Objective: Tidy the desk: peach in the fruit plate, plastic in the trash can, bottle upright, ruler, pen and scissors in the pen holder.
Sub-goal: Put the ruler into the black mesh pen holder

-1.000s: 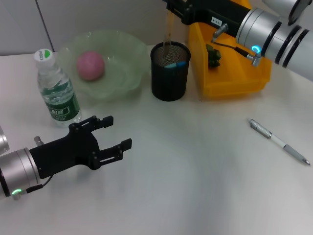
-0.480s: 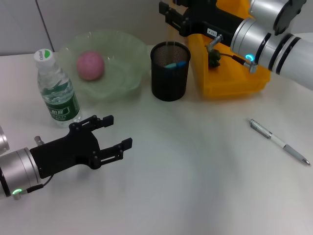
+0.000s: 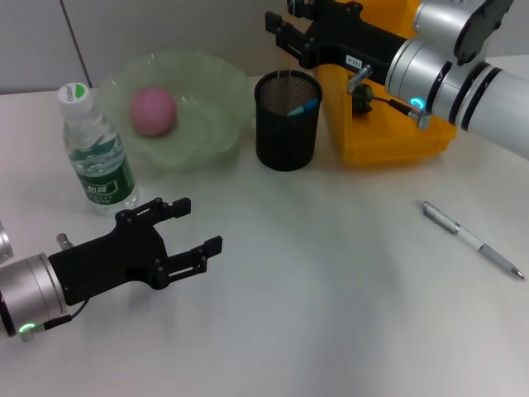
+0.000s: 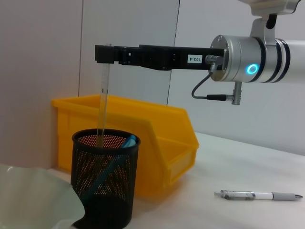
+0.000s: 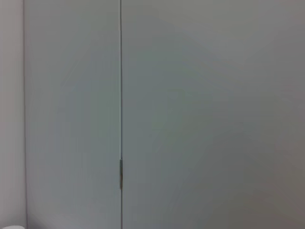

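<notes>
One clear ruler (image 4: pixel 101 107) hangs upright from the right gripper (image 4: pixel 106 54), its top apparently pinched between the closed jaws and its lower end inside the black mesh pen holder (image 3: pixel 287 120), beside blue-handled scissors (image 3: pixel 301 107). The left gripper (image 3: pixel 192 230) hovers low over the table (image 3: pixel 331 281), jaws spread and empty. The pen (image 3: pixel 472 240) lies well apart.
</notes>
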Available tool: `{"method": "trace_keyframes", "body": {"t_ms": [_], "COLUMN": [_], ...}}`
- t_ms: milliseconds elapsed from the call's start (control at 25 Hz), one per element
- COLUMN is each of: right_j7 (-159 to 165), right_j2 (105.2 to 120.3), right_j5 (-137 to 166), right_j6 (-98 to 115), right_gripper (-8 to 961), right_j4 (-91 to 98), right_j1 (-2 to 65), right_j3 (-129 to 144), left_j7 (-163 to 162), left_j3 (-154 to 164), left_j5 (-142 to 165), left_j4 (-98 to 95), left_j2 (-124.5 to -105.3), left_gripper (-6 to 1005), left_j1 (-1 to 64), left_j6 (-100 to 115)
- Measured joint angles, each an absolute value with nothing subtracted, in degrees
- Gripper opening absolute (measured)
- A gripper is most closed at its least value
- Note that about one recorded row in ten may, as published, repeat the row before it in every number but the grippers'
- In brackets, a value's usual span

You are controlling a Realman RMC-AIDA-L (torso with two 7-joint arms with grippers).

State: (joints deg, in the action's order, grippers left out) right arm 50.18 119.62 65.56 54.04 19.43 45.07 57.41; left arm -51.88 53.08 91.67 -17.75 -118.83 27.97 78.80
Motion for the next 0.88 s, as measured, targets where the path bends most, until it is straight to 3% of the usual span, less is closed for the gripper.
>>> {"method": "trace_keyframes", "body": {"t_ms": [280,880], "right_j7": [50.18,50.29], "right_j2": [119.62,119.66], "right_j5": [65.88,59.9], "right_j6": [54.0,58.58], "right_gripper": [383,660], "right_j4": [19.33,20.1], "right_j1": [45.06,42.77], "right_j3": [57.49,59.55], "left_j7": [-51.59,-51.26], "left_j3": [53.16,53.52], "left_j5": [91.67,91.68], "left_j4": [-17.76,-17.76], "left_j2": [-118.83,-118.64], "left_gripper": [796,796], "left_j1": [27.77,26.99], "left_j6": [79.02,79.72]}}
